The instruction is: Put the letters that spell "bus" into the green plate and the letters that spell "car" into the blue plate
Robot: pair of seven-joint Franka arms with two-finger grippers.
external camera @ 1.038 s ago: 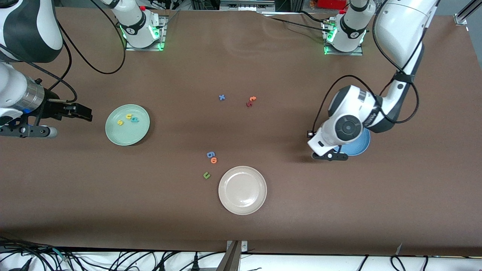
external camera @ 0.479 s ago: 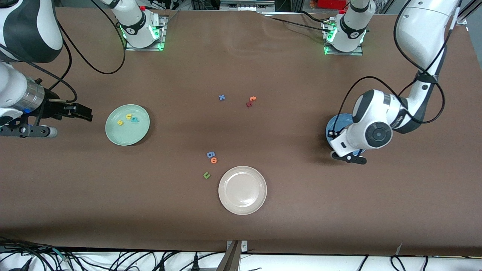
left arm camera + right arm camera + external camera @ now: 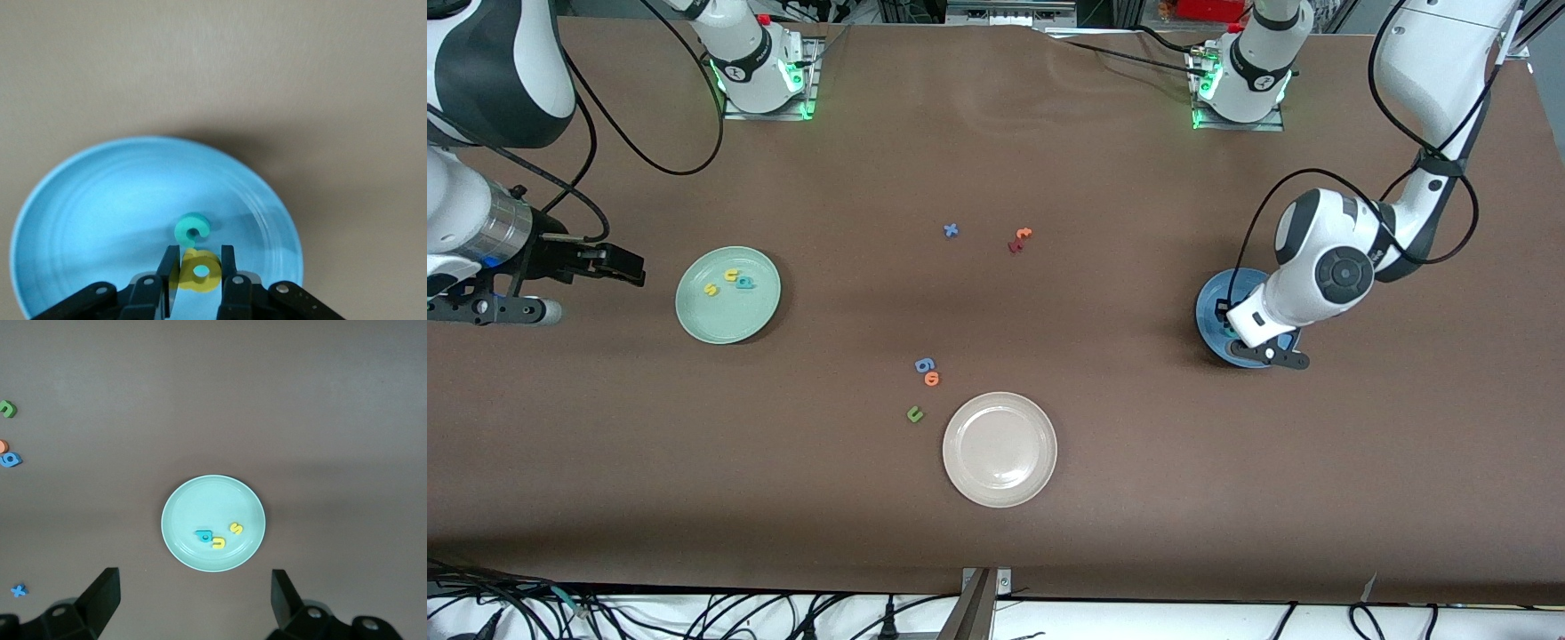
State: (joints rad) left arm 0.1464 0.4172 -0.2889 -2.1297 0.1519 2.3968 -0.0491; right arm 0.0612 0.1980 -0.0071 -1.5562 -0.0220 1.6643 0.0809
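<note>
You're looking straight down on the green plate [image 3: 213, 523], sitting mid-frame. In it, the teal "b" [image 3: 204, 535] touches the yellow "u" [image 3: 218, 543], with the yellow "s" [image 3: 236, 529] just beside. The right gripper [image 3: 193, 600] frames the bottom edge, fingers [image 3: 103, 597] spread wide, nothing between them.

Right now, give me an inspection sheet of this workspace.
Surface: brown table, flat.
Job's things: green plate holds "b", "u", "s"; blue plate holds teal "c"; yellow "a" between the left gripper's fingers.
Clutter: white plate, loose letters mid-table.
Grippers: left gripper shut on yellow "a" over the blue plate; right gripper open, waiting beside the green plate.
Cables: black cables on both arms.
Surroundings: wires along the table edges.
</note>
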